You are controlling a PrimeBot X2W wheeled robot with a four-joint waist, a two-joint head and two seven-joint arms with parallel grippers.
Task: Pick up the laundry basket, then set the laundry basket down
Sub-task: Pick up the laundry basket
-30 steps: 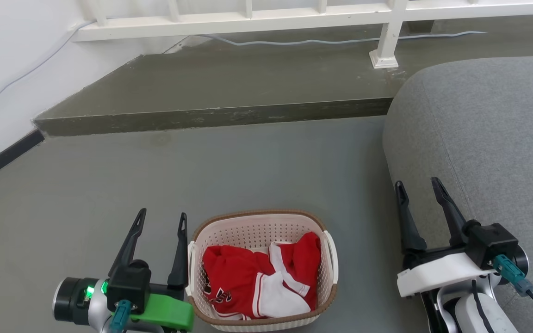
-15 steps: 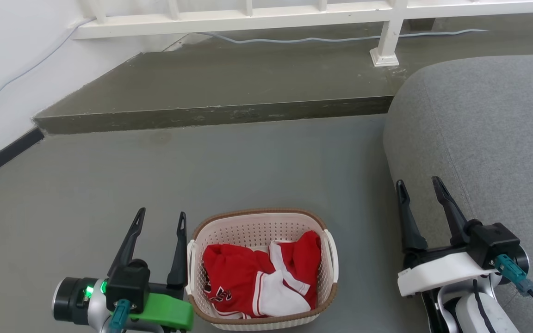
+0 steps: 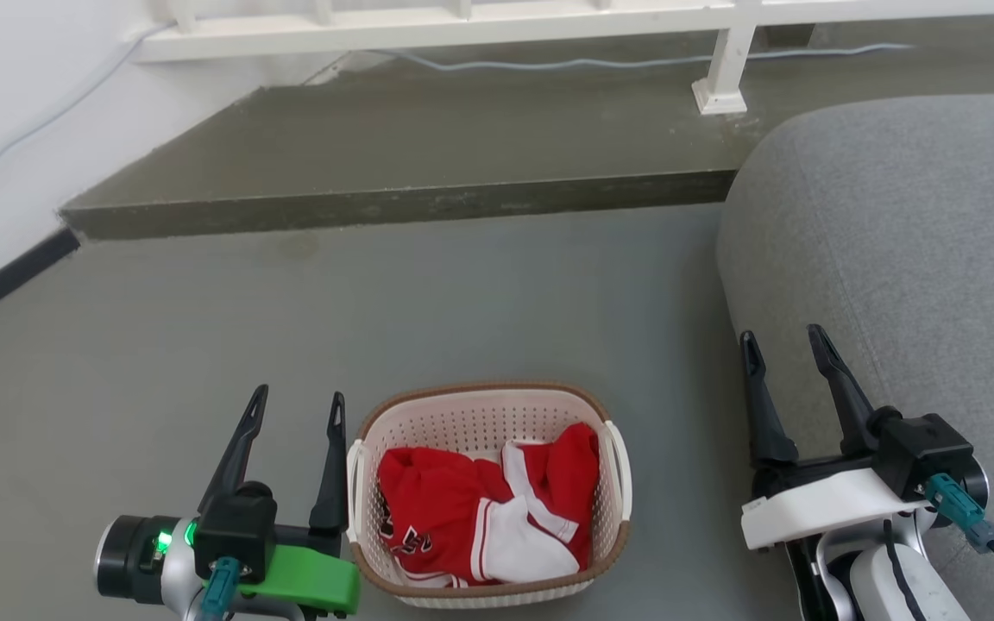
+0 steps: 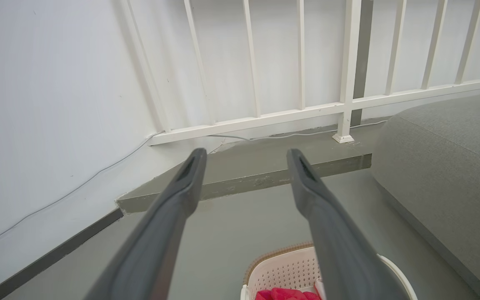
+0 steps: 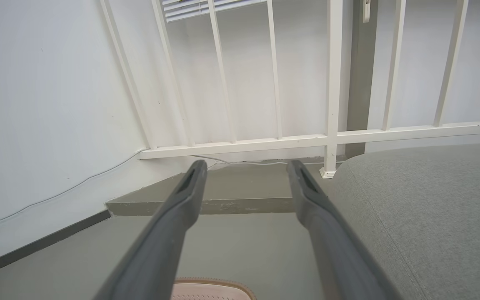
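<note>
- 1 grey sofa (image 3: 894,259), right side of floor
- 1 raised step (image 3: 393,164) with 1 white railing (image 3: 462,24) on it; wrist views take in the railing's upright bars
- 1 laundry basket (image 3: 471,424) on floor between the grippers, 1 red-white garment (image 3: 462,509) inside
- 2 grippers: left gripper (image 3: 298,397) just beside basket's left handle, right gripper (image 3: 781,335) well apart, by sofa; both spread, empty

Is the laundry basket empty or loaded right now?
Loaded. The laundry basket stands upright on the floor with crumpled red and white clothing inside, lying below its rim.
</note>
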